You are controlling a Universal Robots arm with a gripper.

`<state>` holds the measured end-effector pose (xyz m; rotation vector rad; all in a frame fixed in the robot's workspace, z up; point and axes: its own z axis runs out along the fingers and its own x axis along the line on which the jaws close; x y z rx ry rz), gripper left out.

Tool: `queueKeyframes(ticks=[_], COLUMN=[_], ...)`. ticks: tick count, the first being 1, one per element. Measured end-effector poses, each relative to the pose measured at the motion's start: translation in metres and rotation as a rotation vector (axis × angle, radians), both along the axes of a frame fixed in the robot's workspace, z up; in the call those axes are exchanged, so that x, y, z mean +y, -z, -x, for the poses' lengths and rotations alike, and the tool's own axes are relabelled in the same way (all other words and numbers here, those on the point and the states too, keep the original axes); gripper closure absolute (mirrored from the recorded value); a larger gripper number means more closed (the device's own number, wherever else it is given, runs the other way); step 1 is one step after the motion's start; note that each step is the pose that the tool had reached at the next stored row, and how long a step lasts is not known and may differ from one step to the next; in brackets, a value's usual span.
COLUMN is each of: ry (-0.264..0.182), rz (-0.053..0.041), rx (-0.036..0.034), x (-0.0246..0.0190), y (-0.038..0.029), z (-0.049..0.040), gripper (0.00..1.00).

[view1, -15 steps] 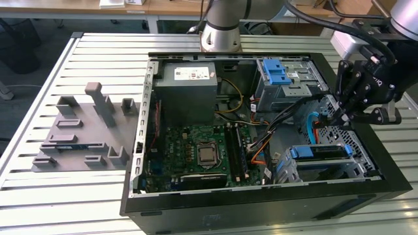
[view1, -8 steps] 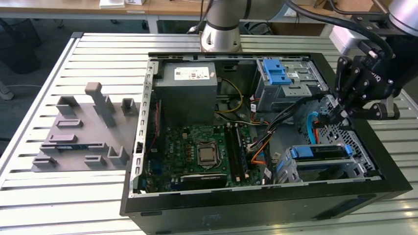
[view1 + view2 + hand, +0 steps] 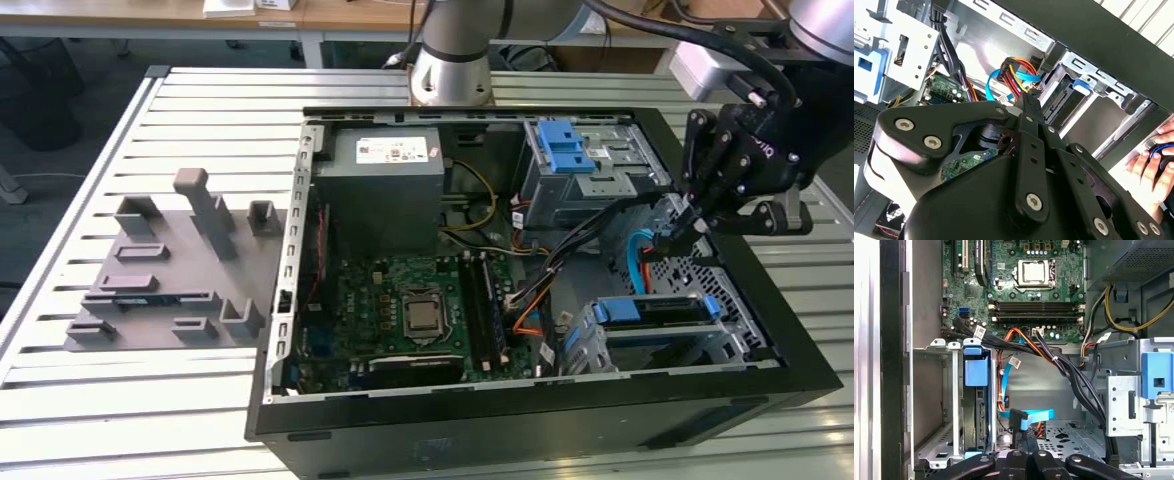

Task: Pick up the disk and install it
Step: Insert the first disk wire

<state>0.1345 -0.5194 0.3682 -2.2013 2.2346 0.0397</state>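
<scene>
A slatted metal tabletop (image 3: 174, 400) carries an open black computer case (image 3: 534, 420) lying on its side, with a grey moulded fixture (image 3: 167, 270) beside it toward the exterior view's left. Nearest the camera in the exterior view, the disk (image 3: 651, 310) sits in its metal cage at the case's near corner toward the exterior view's right, its blue rail showing; the first wrist view shows it standing on edge in that bay (image 3: 976, 405), blue tab uppermost. Just past it, the black pincer (image 3: 687, 228) hangs inside the case over the cables, its fingers drawn together to a narrow tip and gripping nothing, close to a blue data cable (image 3: 1029, 419). In the second wrist view a person's hand (image 3: 1154, 160) rests outside the case wall. To the disk cage's left in the exterior view lies the green motherboard (image 3: 400, 300), and farther back the grey power supply (image 3: 384, 185) and a blue latch bracket (image 3: 567, 150).
</scene>
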Motion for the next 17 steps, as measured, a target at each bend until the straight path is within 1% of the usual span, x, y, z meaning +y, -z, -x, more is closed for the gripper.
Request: queueKeyframes(ticks=[5, 8, 9, 13, 16, 17], ry=[0.000, -0.003, -0.004, -0.008, -0.009, -0.009], rz=[0.0023, 0.0074, 0.0102, 0.0147, 0.0212, 0.0241], rx=[-0.0003, -0.0006, -0.0008, -0.0014, -0.0017, -0.0017], x=[0.0002, 0.0002, 0.0002, 0.0002, 0.0003, 0.0002], y=[0.0006, 0.0015, 0.0019, 0.0032, 0.0036, 0.0038], z=[0.0000, -0.0001, -0.0001, 0.0005, 0.0006, 0.0007], gripper=[0.89, 0.89, 0.83, 0.83, 0.81, 0.76])
